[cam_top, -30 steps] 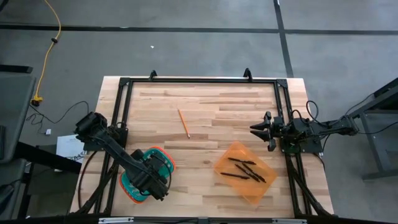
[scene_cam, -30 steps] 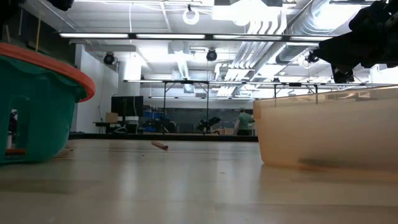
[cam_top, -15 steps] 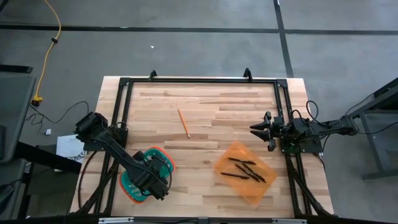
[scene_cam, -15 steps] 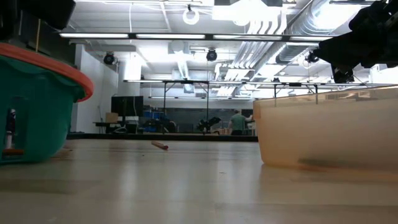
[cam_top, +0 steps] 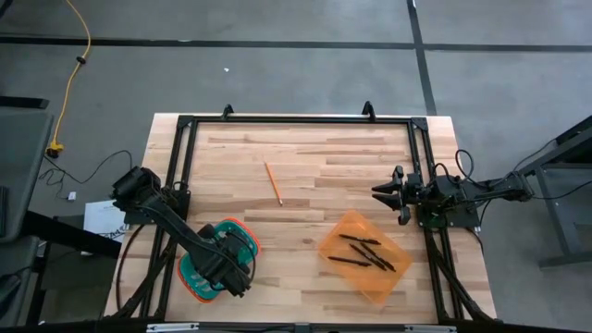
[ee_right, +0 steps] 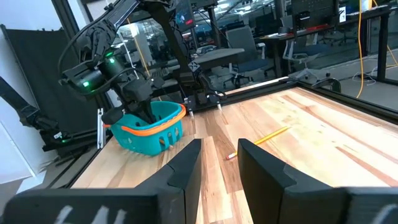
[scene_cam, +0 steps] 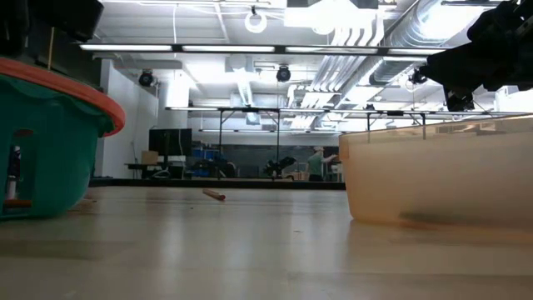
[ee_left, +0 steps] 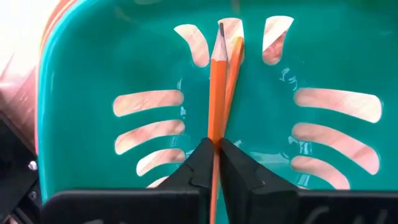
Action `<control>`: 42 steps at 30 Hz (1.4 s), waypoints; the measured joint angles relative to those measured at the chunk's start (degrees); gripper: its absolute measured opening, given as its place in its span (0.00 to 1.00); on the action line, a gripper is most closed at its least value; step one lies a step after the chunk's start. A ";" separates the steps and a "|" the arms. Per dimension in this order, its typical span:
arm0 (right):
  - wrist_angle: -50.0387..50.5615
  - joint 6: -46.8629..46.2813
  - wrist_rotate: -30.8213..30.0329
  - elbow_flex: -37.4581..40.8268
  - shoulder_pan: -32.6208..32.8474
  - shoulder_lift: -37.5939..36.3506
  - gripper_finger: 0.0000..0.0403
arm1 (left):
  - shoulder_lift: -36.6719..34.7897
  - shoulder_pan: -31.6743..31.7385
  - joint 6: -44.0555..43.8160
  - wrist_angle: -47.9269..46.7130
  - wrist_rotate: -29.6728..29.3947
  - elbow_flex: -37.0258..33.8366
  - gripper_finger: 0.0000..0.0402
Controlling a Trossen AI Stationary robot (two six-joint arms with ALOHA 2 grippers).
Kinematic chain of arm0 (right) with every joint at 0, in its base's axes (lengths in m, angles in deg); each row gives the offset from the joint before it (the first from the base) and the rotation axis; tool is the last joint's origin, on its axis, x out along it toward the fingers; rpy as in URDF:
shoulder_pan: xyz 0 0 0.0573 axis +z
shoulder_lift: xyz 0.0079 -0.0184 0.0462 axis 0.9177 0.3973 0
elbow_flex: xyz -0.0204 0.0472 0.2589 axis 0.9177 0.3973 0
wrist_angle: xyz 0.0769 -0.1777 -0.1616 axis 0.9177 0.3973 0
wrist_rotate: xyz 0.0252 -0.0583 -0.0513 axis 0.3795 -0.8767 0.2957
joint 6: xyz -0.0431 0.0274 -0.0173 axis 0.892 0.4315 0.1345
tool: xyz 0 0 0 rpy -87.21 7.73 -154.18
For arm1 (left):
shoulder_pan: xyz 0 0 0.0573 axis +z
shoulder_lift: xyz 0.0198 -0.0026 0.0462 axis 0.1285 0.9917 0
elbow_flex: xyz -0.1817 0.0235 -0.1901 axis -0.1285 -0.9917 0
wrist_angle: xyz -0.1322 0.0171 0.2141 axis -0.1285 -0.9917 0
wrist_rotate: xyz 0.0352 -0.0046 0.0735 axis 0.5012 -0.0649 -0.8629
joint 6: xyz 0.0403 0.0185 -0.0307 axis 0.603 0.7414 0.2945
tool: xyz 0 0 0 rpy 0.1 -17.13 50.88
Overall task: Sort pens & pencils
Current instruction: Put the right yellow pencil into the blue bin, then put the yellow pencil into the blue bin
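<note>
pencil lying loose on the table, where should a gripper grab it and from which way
Grip the loose pencil near mid-length, coming straight down from above. It lies flat and alone on the bare table, so the fingers should straddle it across its thin shaft. The right gripper waits open at the table's right edge.

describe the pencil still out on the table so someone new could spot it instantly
On the wooden table, look in the open area toward its far edge, between the teal basket near the left arm and the orange bin holding the black pens. The loose pencil lies there alone: thin, orange-yellow, flat on the wood, in no container.
</note>
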 joint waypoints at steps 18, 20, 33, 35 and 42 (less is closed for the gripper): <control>0.00 -0.02 0.02 0.00 -0.02 -0.02 0.24 | 0.00 6.25 23.90 -14.64 -2.74 9.97 0.36; 0.00 -0.02 0.02 0.00 0.00 -0.02 0.24 | 0.00 7.39 30.11 -16.16 -5.37 11.38 0.34; 0.00 -0.02 0.01 0.00 -0.01 -0.02 0.24 | 0.00 21.48 42.76 -11.65 -21.95 10.31 0.33; 0.00 -0.01 0.01 -0.01 -0.01 -0.02 0.24 | 0.00 24.79 45.96 -8.34 -21.01 8.94 0.32; 0.00 -0.01 0.01 -0.01 -0.01 -0.02 0.24 | 0.00 38.22 58.54 8.70 -8.77 1.85 0.24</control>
